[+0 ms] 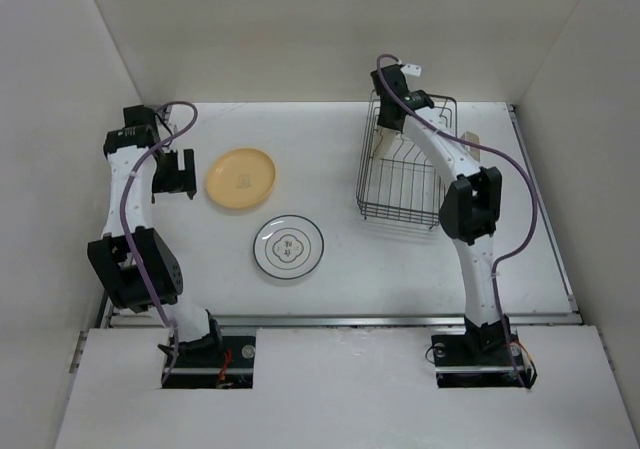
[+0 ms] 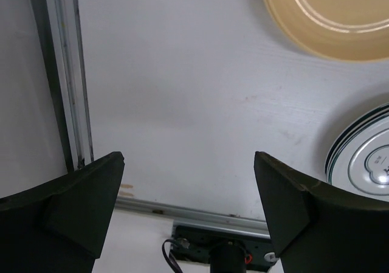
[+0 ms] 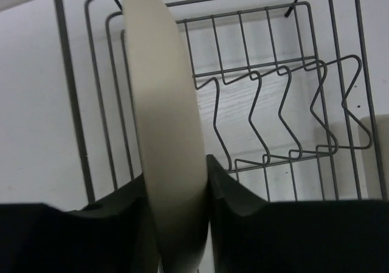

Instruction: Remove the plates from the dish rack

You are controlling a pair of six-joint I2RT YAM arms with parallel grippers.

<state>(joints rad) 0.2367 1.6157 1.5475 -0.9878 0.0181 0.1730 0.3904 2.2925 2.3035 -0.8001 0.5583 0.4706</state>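
The dish rack (image 1: 405, 184) of dark wire stands at the back right. One cream plate (image 3: 164, 103) stands upright on edge in it, and my right gripper (image 3: 177, 169) is closing on its rim, a finger on either side. From above, that gripper (image 1: 387, 131) sits at the rack's far left corner. A yellow-orange plate (image 1: 240, 179) and a stack of white plates with dark rim rings (image 1: 288, 246) lie flat on the table. My left gripper (image 1: 178, 174) hangs open and empty just left of the yellow-orange plate (image 2: 328, 17), with the white plates (image 2: 364, 157) at its right.
A small cream cup holder (image 1: 472, 139) hangs on the rack's right side. The rack's other divider prongs (image 3: 267, 121) hold nothing. A metal rail (image 2: 67, 72) runs along the table's left edge, close to the left gripper. White walls enclose the table.
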